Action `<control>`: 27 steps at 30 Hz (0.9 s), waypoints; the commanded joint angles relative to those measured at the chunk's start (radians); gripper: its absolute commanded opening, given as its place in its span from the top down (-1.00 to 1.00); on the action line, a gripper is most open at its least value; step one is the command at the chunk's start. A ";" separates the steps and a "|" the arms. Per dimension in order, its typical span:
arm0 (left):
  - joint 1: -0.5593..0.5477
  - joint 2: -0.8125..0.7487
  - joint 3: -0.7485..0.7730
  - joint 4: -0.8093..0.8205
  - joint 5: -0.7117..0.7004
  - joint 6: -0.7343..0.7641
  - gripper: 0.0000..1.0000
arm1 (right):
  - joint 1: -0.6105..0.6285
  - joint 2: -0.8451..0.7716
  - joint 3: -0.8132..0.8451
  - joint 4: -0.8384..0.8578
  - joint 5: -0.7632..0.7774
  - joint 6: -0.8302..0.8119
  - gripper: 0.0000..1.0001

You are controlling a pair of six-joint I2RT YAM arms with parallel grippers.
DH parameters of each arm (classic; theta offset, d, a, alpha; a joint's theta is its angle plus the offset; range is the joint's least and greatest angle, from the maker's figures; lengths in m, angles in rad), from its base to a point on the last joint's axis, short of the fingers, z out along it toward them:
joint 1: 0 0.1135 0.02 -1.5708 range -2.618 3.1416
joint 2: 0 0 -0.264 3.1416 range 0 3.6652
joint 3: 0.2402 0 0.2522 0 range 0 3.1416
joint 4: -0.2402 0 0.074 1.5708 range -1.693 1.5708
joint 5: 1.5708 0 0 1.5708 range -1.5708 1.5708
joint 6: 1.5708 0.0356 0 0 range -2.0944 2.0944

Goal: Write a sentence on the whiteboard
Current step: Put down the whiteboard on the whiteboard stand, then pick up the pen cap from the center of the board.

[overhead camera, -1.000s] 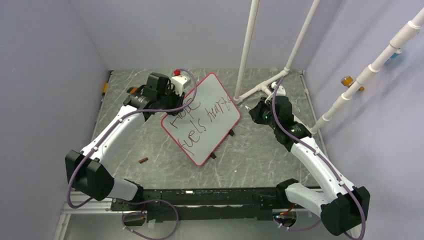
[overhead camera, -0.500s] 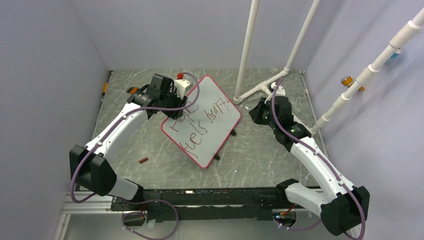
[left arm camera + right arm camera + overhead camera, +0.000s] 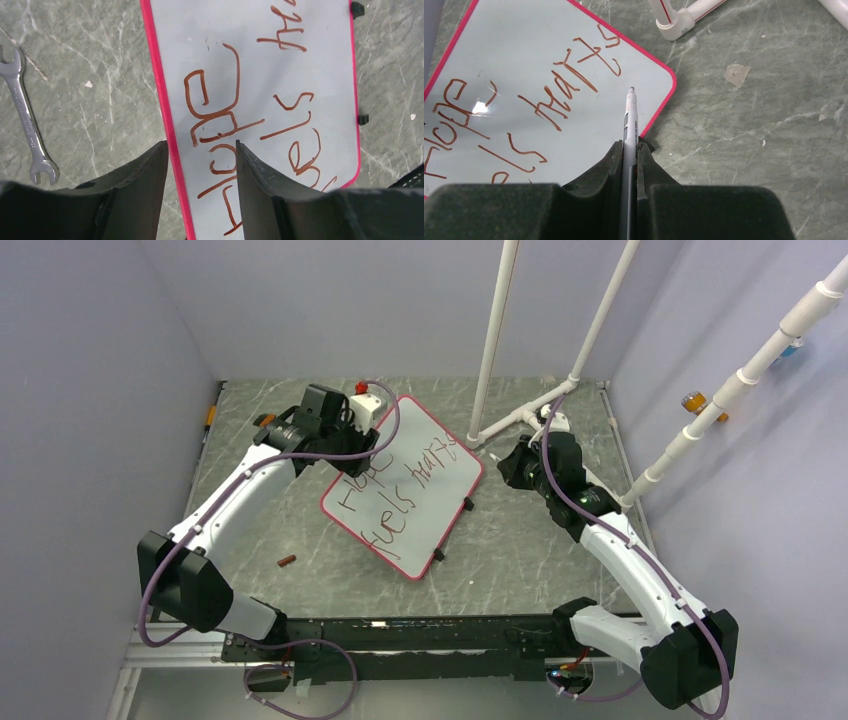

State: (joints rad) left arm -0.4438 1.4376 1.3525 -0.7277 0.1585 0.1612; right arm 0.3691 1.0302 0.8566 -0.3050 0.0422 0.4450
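Observation:
The whiteboard lies slanted on the marble table, red-framed, with two black feet on its right edge. The sentence runs across it in brown-red marker, reading about "Hope fuels hearts". My left gripper is open over the board's upper left edge. In the left wrist view the whiteboard shows its red frame passing between the spread fingers of the left gripper, untouched, beside the word "Hope". My right gripper is shut on a white marker, its tip over the whiteboard near its right corner.
A steel wrench lies left of the board. A small brown cap rests on the table at the near left. White pipes stand behind the board's right corner, their foot close to the marker tip.
My left gripper has opened and let go of the board's edge. The board has turned a little. The right arm has held still.

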 commanded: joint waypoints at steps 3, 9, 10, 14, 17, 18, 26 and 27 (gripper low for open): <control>-0.010 -0.069 0.079 -0.020 -0.117 -0.063 -0.20 | 0.002 0.000 0.004 0.046 -0.013 -0.017 1.00; -0.010 -0.195 0.017 -0.035 -0.190 -0.136 -0.28 | 0.002 0.003 0.001 0.053 -0.022 -0.015 1.00; -0.010 -0.218 0.008 -0.044 -0.215 -0.151 -0.28 | 0.002 0.004 0.001 0.055 -0.023 -0.015 1.00; -0.010 -0.346 -0.076 -0.086 -0.323 -0.278 -0.30 | 0.003 -0.002 0.002 0.050 -0.022 -0.017 1.00; -0.009 -0.465 -0.158 -0.148 -0.434 -0.388 -0.32 | 0.001 -0.007 0.002 0.048 -0.025 -0.017 1.00; -0.008 -0.503 -0.186 -0.173 -0.465 -0.432 -0.31 | 0.001 -0.008 0.002 0.047 -0.025 -0.017 1.00; 0.001 -0.767 -0.422 -0.388 -0.633 -0.967 -0.31 | 0.002 -0.017 0.001 0.043 -0.032 -0.017 1.00; 0.002 -0.791 -0.448 -0.416 -0.651 -1.039 -0.37 | 0.002 -0.017 0.001 0.041 -0.032 -0.017 1.00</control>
State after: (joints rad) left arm -0.4484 0.7277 0.9806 -1.0103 -0.3805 -0.5201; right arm 0.3691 1.0332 0.8566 -0.3046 0.0170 0.4446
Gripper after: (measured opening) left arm 0.650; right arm 0.123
